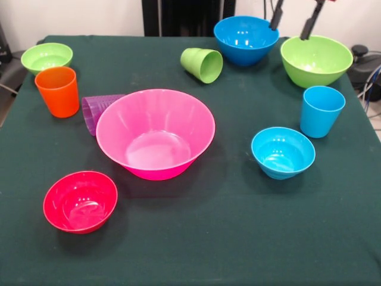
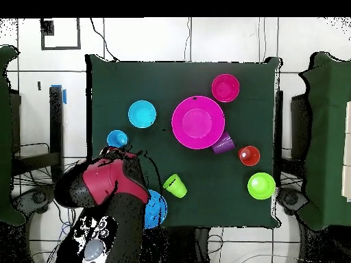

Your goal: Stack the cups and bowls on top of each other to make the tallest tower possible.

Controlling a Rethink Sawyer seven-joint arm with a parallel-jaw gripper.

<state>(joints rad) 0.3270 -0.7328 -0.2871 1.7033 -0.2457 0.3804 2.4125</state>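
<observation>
The large pink bowl (image 1: 155, 134) stands empty mid-table; it also shows in the overhead view (image 2: 197, 122). Around it stand a small red bowl (image 1: 80, 201), a small light blue bowl (image 1: 283, 152), a light blue cup (image 1: 321, 111), an orange cup (image 1: 57, 90) and a small green bowl (image 1: 46, 58). A purple cup (image 1: 98, 110) lies on its side against the pink bowl. A light green cup (image 1: 202, 64) lies on its side. My gripper (image 1: 293, 22) is open and empty, high above the gap between the medium blue bowl (image 1: 246, 39) and the medium green bowl (image 1: 316, 59). Nothing is stacked.
In the overhead view my red arm (image 2: 106, 181) covers the medium green bowl and part of the medium blue bowl (image 2: 156, 209). The dark green cloth (image 1: 238, 238) covers the table. Cables and a black device (image 1: 363, 59) lie off the table's right edge.
</observation>
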